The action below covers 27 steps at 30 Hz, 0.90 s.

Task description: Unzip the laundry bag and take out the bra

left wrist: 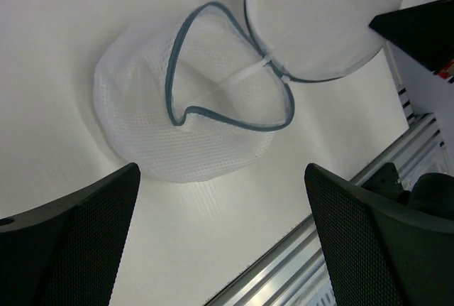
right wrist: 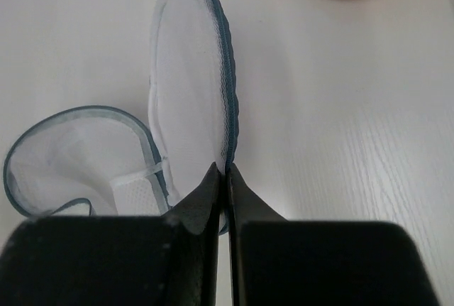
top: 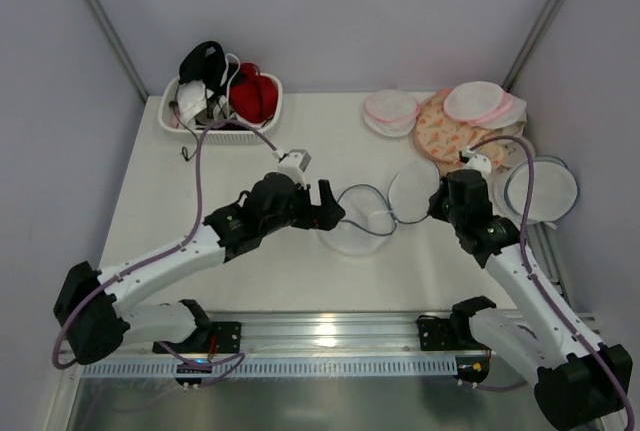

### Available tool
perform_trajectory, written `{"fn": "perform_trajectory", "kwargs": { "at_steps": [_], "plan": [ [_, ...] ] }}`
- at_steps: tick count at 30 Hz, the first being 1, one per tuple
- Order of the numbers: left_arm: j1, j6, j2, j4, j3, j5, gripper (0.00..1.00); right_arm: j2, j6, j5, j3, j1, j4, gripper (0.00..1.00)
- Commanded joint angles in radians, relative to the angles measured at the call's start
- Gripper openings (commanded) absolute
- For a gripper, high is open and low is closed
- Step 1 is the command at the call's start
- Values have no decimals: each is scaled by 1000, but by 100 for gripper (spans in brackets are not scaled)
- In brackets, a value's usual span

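The laundry bag [top: 358, 229] lies unzipped mid-table, its two white mesh halves with grey-blue zip rims spread apart. In the left wrist view the bag [left wrist: 191, 107] looks hollow, with nothing dark inside. My left gripper [top: 330, 213] hovers open just left of the bag, and its fingers [left wrist: 78, 235] hold nothing. My right gripper [top: 440, 201] is shut on the zip rim of the bag's right half [right wrist: 188, 86], which stands on edge ahead of the fingertips. A black bra [top: 205, 63] lies on top of the basket at the back left.
A white basket [top: 222, 129] at the back left also holds a red bra [top: 255, 96] and a white one [top: 190, 103]. Pink-rimmed rounds [top: 390, 111] and a patterned pouch [top: 440, 136] sit at the back right. A grey-rimmed disc [top: 545, 191] lies right of my right arm.
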Motion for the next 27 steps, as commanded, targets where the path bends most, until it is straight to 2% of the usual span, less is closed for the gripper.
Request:
{"fn": "perform_trajectory", "kwargs": {
  "at_steps": [1, 2, 4, 5, 7, 8, 11, 15, 18, 23, 27],
  "plan": [
    [-4, -44, -142, -100, 27, -61, 99, -11, -100, 162, 84, 145, -91, 4],
    [-4, -58, -173, -117, 24, -78, 99, 17, -103, 267, 125, 259, -110, 4],
    [-4, -66, -264, -168, 13, -133, 99, 69, -116, 342, 168, 376, -142, 4],
    [-4, -73, -291, -186, 10, -150, 100, 141, -123, 420, 213, 494, -153, 4],
    [-4, -78, -340, -252, 9, -187, 99, 231, -147, 491, 260, 599, -180, 4],
    [-4, -84, -390, -274, 9, -218, 99, 324, -153, 562, 300, 690, -185, 4],
    [-4, -98, -481, -361, 10, -282, 99, 455, -166, 615, 377, 785, -188, 3],
    [-4, -130, -591, -459, 12, -368, 99, 668, -233, 695, 440, 959, -104, 4],
    [-4, -149, -673, -525, 9, -431, 99, 761, -293, 721, 462, 1067, -7, 4],
    [-4, -170, -744, -613, 24, -499, 99, 766, -322, 649, 433, 1165, 148, 4],
    [-4, -178, -771, -662, 42, -548, 99, 750, -369, 623, 422, 1240, 206, 4]
  ]
}}
